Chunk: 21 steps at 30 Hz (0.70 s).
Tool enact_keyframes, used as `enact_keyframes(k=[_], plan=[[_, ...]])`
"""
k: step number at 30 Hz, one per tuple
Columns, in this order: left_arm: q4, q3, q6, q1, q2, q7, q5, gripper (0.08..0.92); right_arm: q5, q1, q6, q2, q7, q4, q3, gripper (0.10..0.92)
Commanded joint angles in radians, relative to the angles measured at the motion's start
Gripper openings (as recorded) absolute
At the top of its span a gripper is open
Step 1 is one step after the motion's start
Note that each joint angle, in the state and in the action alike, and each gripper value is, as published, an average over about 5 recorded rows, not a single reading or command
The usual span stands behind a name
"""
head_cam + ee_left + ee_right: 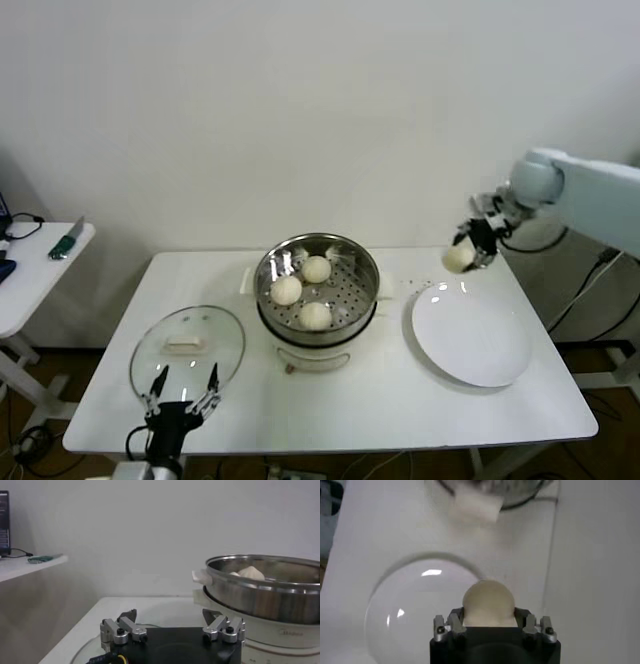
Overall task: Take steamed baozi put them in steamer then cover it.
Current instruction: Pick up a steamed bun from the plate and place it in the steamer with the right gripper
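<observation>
The steel steamer (366, 262) stands mid-table on its cream base and holds three cream-white baozi (316, 268) on the perforated tray. My right gripper (463, 256) is shut on another baozi (488, 601), lifted above the far edge of the white plate (480, 350), to the right of the steamer. Its glass lid (165, 372) lies flat on the table to the left of the pot. My left gripper (183, 391) hangs open well above the lid's near edge, nothing between its fingers (128, 618). In the left wrist view the steamer's rim (265, 565) rises close by.
A white side table (30, 270) with a green-handled tool and cables stands at the far left. The plate holds nothing. Bare tabletop lies in front of the steamer and along the front edge.
</observation>
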Motion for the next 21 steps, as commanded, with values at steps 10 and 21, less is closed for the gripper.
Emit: enact_keyframes(k=[10, 21], plan=[[-0.006, -0.001, 0.013, -0.007, 0.014, 0.003, -0.016, 0.823, 0.423, 0.152, -0.223, 0.329, 0.134, 0.215, -0.074, 0.666], [0.008, -0.002, 0.011, -0.008, 0.014, 0.006, -0.019, 0.823, 0.331, -0.069, -0.241, 0.411, 0.205, 0.074, -0.062, 0.665]])
